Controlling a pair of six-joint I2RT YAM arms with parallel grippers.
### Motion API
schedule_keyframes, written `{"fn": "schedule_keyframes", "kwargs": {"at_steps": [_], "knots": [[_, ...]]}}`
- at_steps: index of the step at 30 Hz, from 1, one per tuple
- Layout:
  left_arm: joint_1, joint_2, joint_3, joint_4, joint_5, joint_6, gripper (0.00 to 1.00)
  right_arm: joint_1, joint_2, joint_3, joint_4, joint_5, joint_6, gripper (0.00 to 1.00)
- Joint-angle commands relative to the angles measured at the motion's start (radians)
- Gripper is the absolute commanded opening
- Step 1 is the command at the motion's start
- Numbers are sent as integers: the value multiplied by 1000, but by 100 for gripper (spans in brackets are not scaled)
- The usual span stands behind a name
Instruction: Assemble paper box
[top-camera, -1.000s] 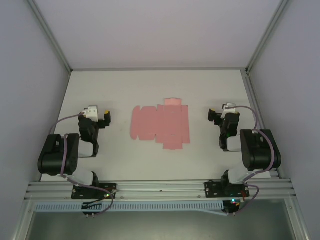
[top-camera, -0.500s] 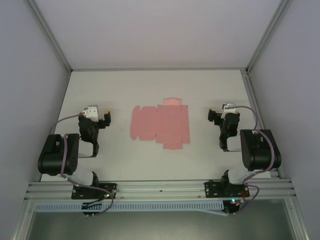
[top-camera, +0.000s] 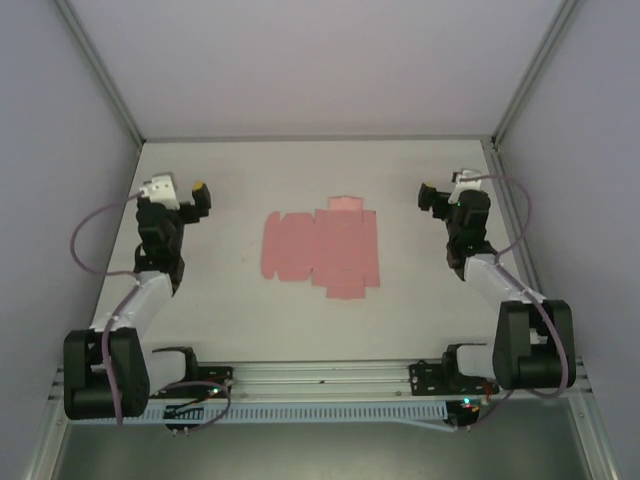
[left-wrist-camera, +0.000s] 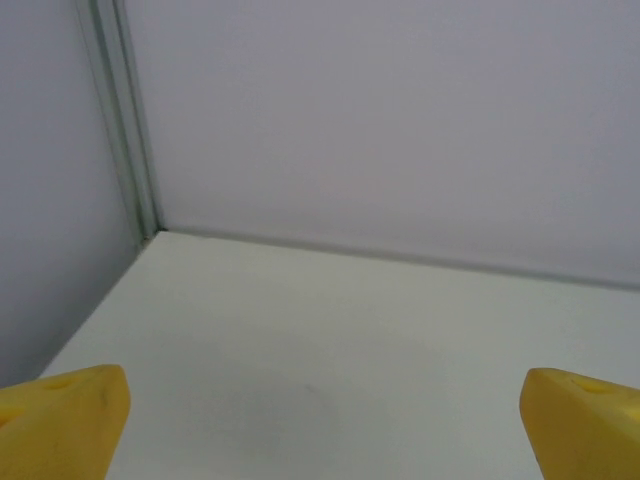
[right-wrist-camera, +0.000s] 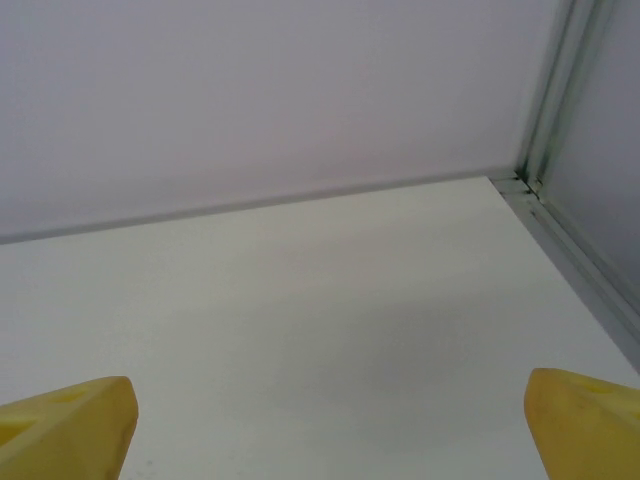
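The white table (top-camera: 300, 330) runs from the arm bases at the bottom of the frame to the back wall. The paper box (top-camera: 320, 247) lies at the centre of the top view as an unfolded pink sheet. Its long axis runs left to right across the frame, and short flaps stick out toward the top and bottom at its right end.

You have the left gripper (top-camera: 190, 197) at the middle left and the right gripper (top-camera: 432, 197) at the middle right, both apart from the sheet. From either one the sheet lies inward and a little lower in the frame. The right gripper looks slightly nearer, and it faces the flapped end, though it is a close call.

On the left wrist view the left gripper (left-wrist-camera: 320, 420) has its yellow fingertips (left-wrist-camera: 70, 415) spread to the bottom corners with nothing between them. The right gripper (right-wrist-camera: 325, 420) and its fingertips (right-wrist-camera: 70, 420) stand the same way.

Both wrist cameras point at the back wall, so judge your approach from above. The creases are faint there, and you cannot tell whether any flap is lifted.
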Motion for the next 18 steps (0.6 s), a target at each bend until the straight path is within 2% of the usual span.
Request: {"fn": "schedule_keyframes", "kwargs": {"at_steps": [1,4,7,9,13,16,18], "knots": [[-2,-7,129,-406,132,-165,100,101,-3,139,-365,35,69,100],[-26,10,193,-529,254,-241,100,194,41,260,-556,15,147,100],[-68,47,226,-613,318,-318,100,301,104,342,-702,31,238,99],[-107,91,245,-653,374,-325,99,349,164,376,-770,13,313,93],[-183,200,271,-693,405,-334,100,413,283,397,-777,-71,377,80],[-228,287,305,-724,414,-324,100,429,351,403,-764,-57,411,69],[-261,350,312,-715,444,-313,100,430,384,405,-761,-37,423,65]]}}
